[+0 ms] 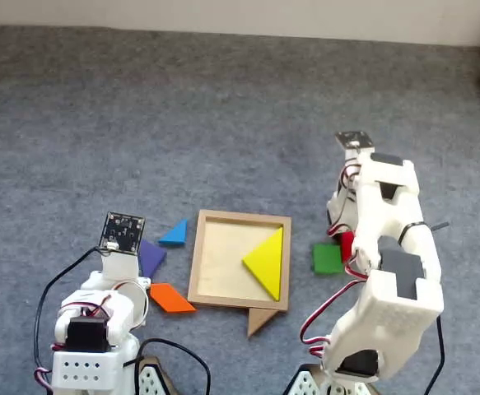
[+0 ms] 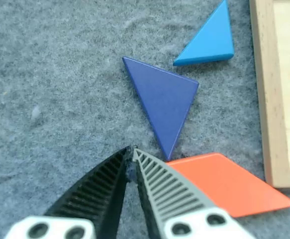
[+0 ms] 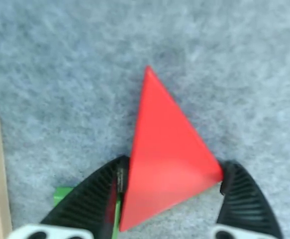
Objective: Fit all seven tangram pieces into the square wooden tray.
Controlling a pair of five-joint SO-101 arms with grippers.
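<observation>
Fuzzy grey carpet (image 1: 141, 123) under square wooden tray (image 1: 244, 218), yellow triangle (image 1: 267, 259)

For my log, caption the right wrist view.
Right gripper is closing around the red triangle; grey carpet and a green piece behind.

A fuzzy grey mat (image 1: 141, 123) is covering the worktop. A pale wall (image 1: 223, 15) is running along the far edge of the mat.

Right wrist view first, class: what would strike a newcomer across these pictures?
The bright red triangle sits between the closing jaws of the right gripper, over grey carpet. In the high view, one yellow triangle lies in the wooden tray, against its right wall.
</observation>
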